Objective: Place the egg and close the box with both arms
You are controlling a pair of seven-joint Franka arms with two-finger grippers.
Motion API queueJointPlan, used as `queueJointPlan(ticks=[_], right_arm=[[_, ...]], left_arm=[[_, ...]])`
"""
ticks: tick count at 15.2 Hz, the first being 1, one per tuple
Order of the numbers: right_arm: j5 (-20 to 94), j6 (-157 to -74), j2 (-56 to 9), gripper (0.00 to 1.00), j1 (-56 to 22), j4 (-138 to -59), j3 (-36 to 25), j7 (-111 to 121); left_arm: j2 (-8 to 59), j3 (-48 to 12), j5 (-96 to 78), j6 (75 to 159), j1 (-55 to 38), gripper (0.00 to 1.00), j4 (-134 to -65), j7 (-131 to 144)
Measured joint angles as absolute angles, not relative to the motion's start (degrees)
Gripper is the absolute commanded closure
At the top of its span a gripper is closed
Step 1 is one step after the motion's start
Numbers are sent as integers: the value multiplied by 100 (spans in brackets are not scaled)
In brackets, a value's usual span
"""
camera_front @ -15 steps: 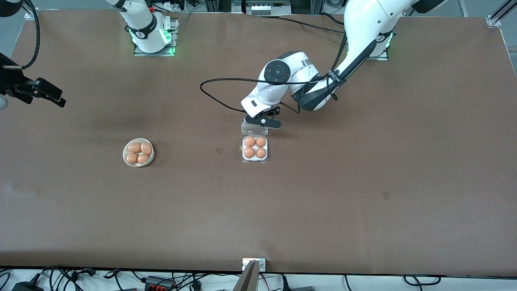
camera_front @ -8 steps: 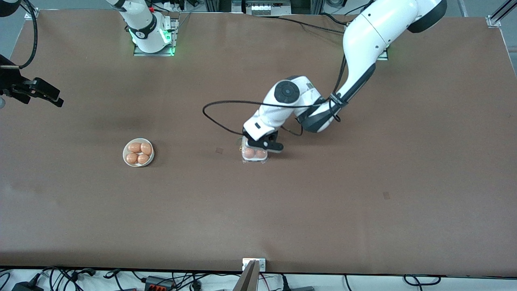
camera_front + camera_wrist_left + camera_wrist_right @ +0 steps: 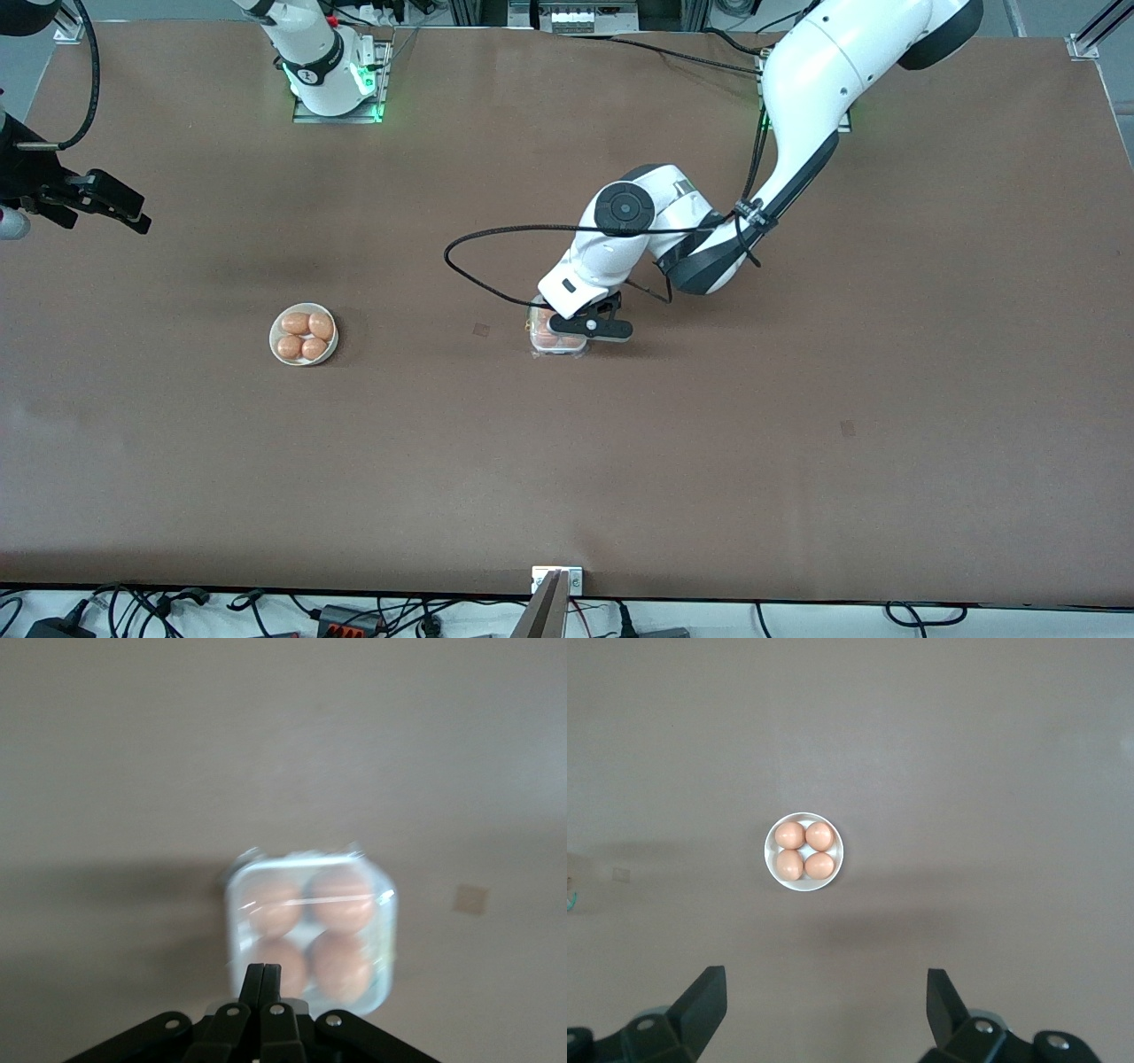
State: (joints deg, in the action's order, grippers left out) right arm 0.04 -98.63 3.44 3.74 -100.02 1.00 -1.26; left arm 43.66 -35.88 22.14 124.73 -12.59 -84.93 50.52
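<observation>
- My left gripper (image 3: 264, 979) has its fingers pressed together with nothing between them, and their tips sit low over the box (image 3: 310, 930), at the edge of its lid.
- In my left wrist view the box lies just ahead of those fingertips, with the clear lid (image 3: 306, 890) down across the tray; four orange-brown eggs (image 3: 341, 896) show through it, one in each cell.
- From the front view my left hand covers most of the box (image 3: 556, 344); only its edge nearer the camera shows under my fingers.
- My left arm (image 3: 797, 106) reaches in from its base to the middle of the table (image 3: 797, 399), wrist bent down over the box.
- My right gripper (image 3: 824, 1005) has its fingers spread wide and holds nothing; it hangs high over the right arm's end of the table (image 3: 1010, 744).
- Well below and ahead of those open fingers is the round white dish (image 3: 803, 852) with four more eggs (image 3: 788, 835) in it, packed touching one another.
- The dish (image 3: 303, 335) and the box are well apart, the dish toward my right arm's end.
- My right arm waits.
</observation>
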Motion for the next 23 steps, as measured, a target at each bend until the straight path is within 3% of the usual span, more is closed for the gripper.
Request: queueJointPlan(ticks=[7, 10, 11, 12, 13, 17, 23], right_arm=[[3, -9797, 346, 0, 379, -10002, 121, -114], [-61, -9750, 352, 0, 379, -10002, 162, -61], [-64, -9749, 352, 0, 379, -10002, 167, -43], [-64, -9747, 352, 0, 379, -10002, 169, -32], [-64, -9746, 352, 0, 379, -10002, 171, -27], [-64, -9747, 353, 0, 381, -10003, 171, -26], [-64, -9750, 359, 0, 386, -9995, 170, -26]], left_arm=[[3380, -3595, 2224, 10271, -422, 99, -8335, 3062], [3241, -3593, 2225, 9271, -53, 97, -7824, 2148], [3230, -3592, 2225, 8909, 53, 83, -7580, 1877], [3217, -3593, 2225, 8589, 153, 50, -7351, 1626], [3201, -3594, 2225, 8300, 256, 1, -7145, 1416], [2937, -3631, 2111, 7781, 705, 0, -6686, 1078], [2479, -3638, 1646, 7733, 1346, 0, -6536, 1076]])
